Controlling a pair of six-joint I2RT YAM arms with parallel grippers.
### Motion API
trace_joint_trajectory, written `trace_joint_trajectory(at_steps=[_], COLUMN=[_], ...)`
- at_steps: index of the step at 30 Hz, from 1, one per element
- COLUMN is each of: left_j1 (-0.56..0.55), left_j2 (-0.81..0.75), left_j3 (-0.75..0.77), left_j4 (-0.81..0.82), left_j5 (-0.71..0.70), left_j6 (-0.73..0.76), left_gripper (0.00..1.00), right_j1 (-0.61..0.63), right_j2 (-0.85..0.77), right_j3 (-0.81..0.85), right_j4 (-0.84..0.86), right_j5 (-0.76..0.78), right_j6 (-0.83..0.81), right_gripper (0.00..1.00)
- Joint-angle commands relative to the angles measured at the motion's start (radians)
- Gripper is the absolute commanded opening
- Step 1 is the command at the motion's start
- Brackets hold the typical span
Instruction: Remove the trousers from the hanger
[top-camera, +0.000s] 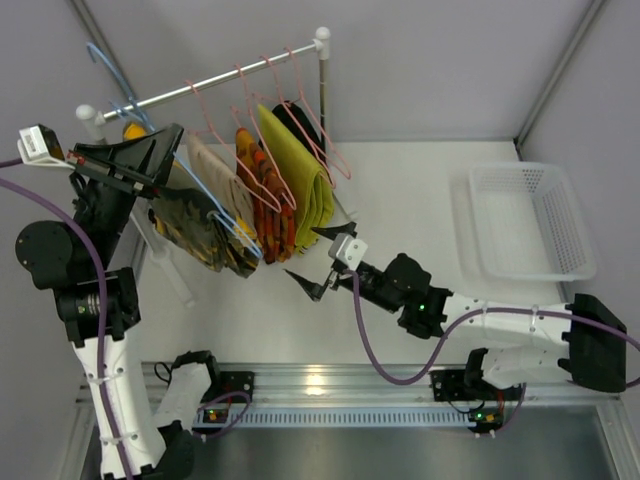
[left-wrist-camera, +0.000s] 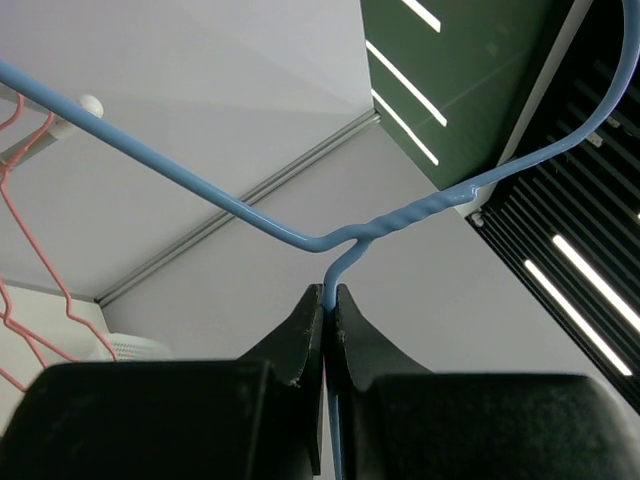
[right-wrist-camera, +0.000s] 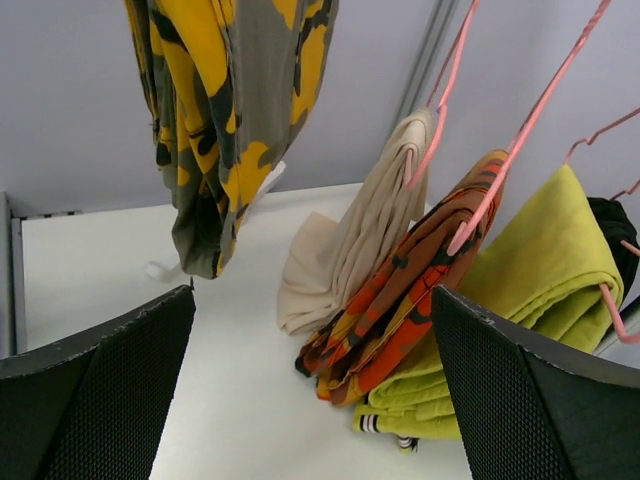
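Observation:
The camouflage trousers hang folded over the light-blue wire hanger, left of the other garments. My left gripper is shut on the hanger. In the left wrist view the fingertips pinch the wire just below the twisted neck of the hanger, and its hook curves through free air, off the rail. My right gripper is open and empty, well above the table in front of the garments. In the right wrist view the trousers hang at the upper left, above and apart from the wide-open jaws.
A rail carries pink hangers with beige, orange-red, yellow-green and black garments, their ends hanging above the table. A white basket stands at the right. Walls close the back and sides.

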Motion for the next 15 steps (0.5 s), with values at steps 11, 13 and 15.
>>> trace_joint_trajectory(at_steps=[11,13,15], left_j1=[0.000,-0.002,-0.002], left_j2=[-0.020,-0.020,-0.017], left_j3=[0.140,0.149,0.164], left_j4=[0.110,0.107,0.107], left_j5=[-0.036,-0.034,-0.033], left_j6=[-0.028,-0.033,-0.041], left_gripper=[0.00,0.00,0.00], right_j1=[0.060,0.075,0.082], right_j2=[0.139,0.170,0.208], right_j3=[0.106,0.133,0.159], right_j4=[0.263,0.267,0.278], right_j5=[-0.193,-0.199,-0.188], right_j6=[-0.038,-0.034,-0.026], right_gripper=[0.99,1.00,0.99])
